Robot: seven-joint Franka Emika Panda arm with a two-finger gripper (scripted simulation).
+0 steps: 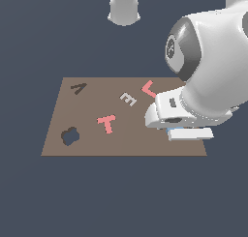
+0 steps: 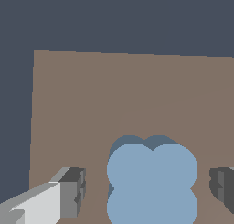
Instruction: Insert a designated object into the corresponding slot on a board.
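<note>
Your gripper [image 2: 146, 191] hangs low over the brown board [image 1: 87, 144], near its edge at the exterior view's right. In the wrist view its two fingers [image 2: 73, 191] stand spread on either side of the light-blue lobed piece [image 2: 151, 182], with clear gaps on both sides, so the grip is released and nothing is held. The piece lies flat on the board between them. The dark lobed slot [image 1: 70, 135] sits well apart, near the board's opposite edge at the exterior view's left.

What could go wrong: the piece is thin and flat, so if the fingers close too high they may slip over it or tip it. A slanted grasp would likely leave the lobes out of line with the slot, and the piece would then catch on the rim instead of dropping in. A low carry across the board could also knock the pink T [image 1: 106, 123].

Hard to make out: in the exterior view the arm covers nearly all of the piece, leaving only a blue sliver. The wrist view cuts off the piece's near lobes and one finger, and the gap between fingertips and board cannot be judged.
</note>
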